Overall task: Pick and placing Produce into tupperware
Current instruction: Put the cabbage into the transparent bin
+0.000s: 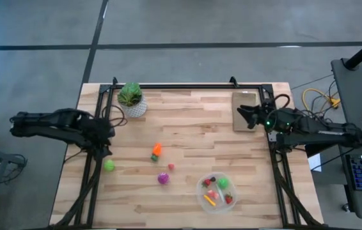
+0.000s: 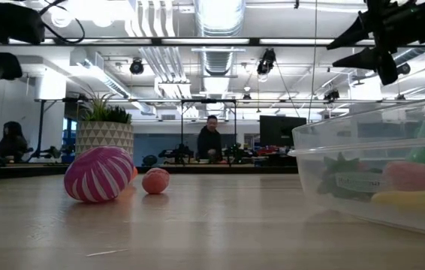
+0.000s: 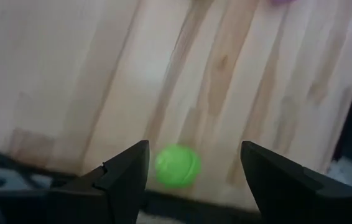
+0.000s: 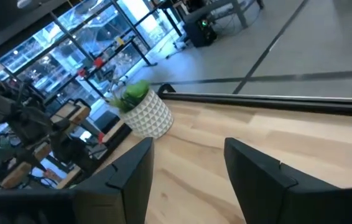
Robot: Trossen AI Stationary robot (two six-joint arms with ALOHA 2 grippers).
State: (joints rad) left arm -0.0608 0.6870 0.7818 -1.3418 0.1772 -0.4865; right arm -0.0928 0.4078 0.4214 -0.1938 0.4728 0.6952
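Note:
A green ball (image 1: 109, 165) lies on the wooden table near its left edge. My left gripper (image 3: 194, 152) hangs open above it, pointing steeply down, and the ball (image 3: 177, 165) shows between its fingers, clear of both. An orange carrot (image 1: 157, 151), a small red bit (image 1: 171, 167) and a magenta-purple piece (image 1: 162, 179) lie mid-table. The clear round tupperware (image 1: 216, 191) stands near the front edge with several produce pieces inside. My right gripper (image 1: 242, 115) is raised at the far right, roughly level and open with nothing between its fingers (image 4: 142, 158).
A potted plant in a white pot (image 1: 131, 101) stands at the far left. A flat tan board (image 1: 245, 110) lies at the far right under my right gripper. A black frame rail (image 1: 187, 85) runs along the far edge. Bare wood lies between the loose produce and the tupperware.

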